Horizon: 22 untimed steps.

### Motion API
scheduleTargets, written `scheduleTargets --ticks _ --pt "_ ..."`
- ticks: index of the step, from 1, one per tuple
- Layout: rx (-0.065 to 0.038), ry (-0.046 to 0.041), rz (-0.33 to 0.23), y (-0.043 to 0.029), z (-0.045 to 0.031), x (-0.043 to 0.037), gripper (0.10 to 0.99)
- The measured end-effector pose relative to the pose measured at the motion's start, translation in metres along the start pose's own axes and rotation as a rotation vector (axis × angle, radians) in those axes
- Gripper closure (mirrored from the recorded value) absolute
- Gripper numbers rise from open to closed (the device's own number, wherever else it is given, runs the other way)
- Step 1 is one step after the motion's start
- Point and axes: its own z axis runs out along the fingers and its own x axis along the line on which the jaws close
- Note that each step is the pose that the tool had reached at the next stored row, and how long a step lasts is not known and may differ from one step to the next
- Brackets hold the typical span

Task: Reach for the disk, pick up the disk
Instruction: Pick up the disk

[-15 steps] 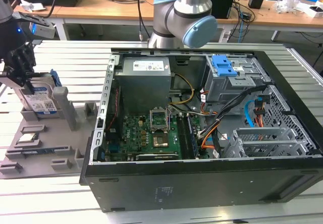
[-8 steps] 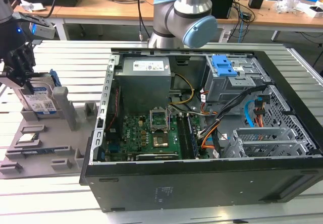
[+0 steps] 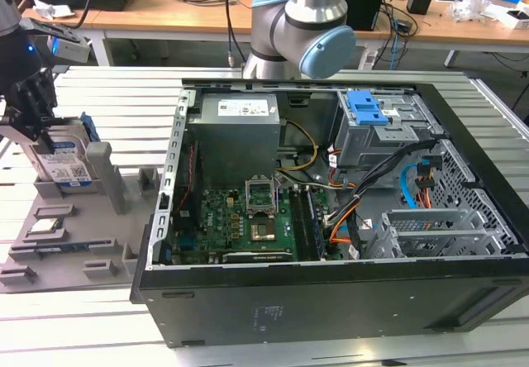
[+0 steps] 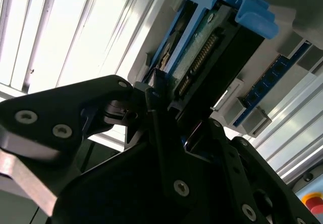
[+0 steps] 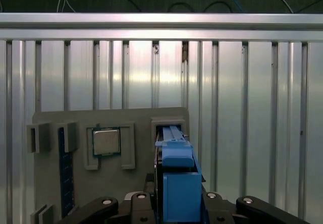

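Black gripper (image 4: 176,108) links sit closest to the lens in the second wrist view, jaws drawn narrow and closed onto the disk (image 4: 212,47) from both faces.

Disk, exterior view: the disk (image 3: 70,164) stands on edge in a slot of a grey fixture tray (image 3: 107,218) at the exterior view's left. Silver body, white-and-blue label turned toward the camera, blue bracket running along its edges. The gripper (image 3: 37,131) comes down over its upper corner.

Disk, first wrist view: the disk (image 5: 176,158) is seen edge-on, mostly as blue bracket, with the gripper (image 5: 179,204) links on either side of it.

Disk, second wrist view: a connector row and a strip of green board show between the blue bracket rails.

Hard to make out:
- Lower edge is sunk in the slot and the upper corner is covered by the gripper in the exterior view.
- Label print is too small to tell.
- Far finger pad lies in shadow in the second wrist view, so contact there is judged from the link positions.
- Bottom of the disk is cut off by the frame edge in the first wrist view.

Surroundings: a small grey chip (image 5: 106,142) lies flat in its own recess of the tray (image 5: 141,118), beside the disk slot. A blue memory strip (image 5: 62,168) sits further along. The tray rests on a ribbed aluminium table (image 3: 83,317), just beside an open computer case (image 3: 331,301).
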Motion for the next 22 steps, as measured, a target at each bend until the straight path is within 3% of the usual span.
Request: scheduleTargets --ticks 19,22 --pt "0.000 -0.0031 0.000 -0.0002 -0.0111 0.0003 0.725" --pt "0.000 -0.0031 0.000 -0.0001 -0.0208 0.0006 0.725"
